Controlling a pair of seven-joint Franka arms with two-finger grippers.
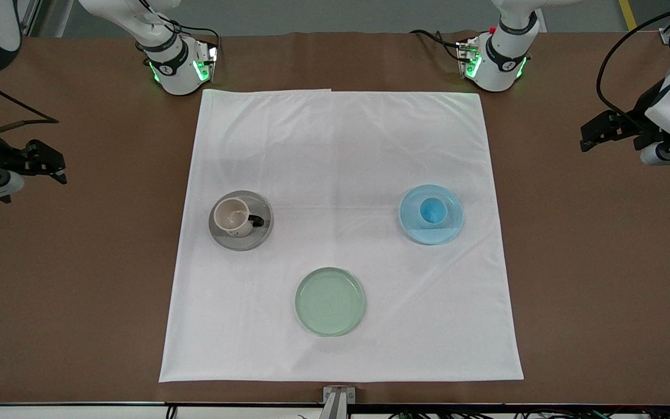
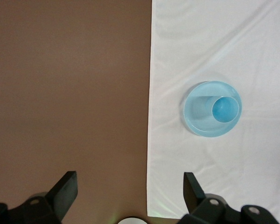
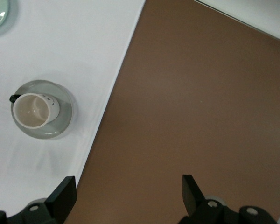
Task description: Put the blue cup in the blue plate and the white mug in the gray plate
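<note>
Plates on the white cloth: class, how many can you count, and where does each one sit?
3. The gray plate, holding the white mug, lies toward the right arm's end. The blue plate, holding the blue cup, lies toward the left arm's end. The green plate lies nearest the front camera. None appears hidden.

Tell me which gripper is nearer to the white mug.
Right. The right gripper hangs open over bare table at the right arm's end, well off to the side of and high above the white mug in the gray plate. The left gripper hangs open over the table's left-arm end.
</note>
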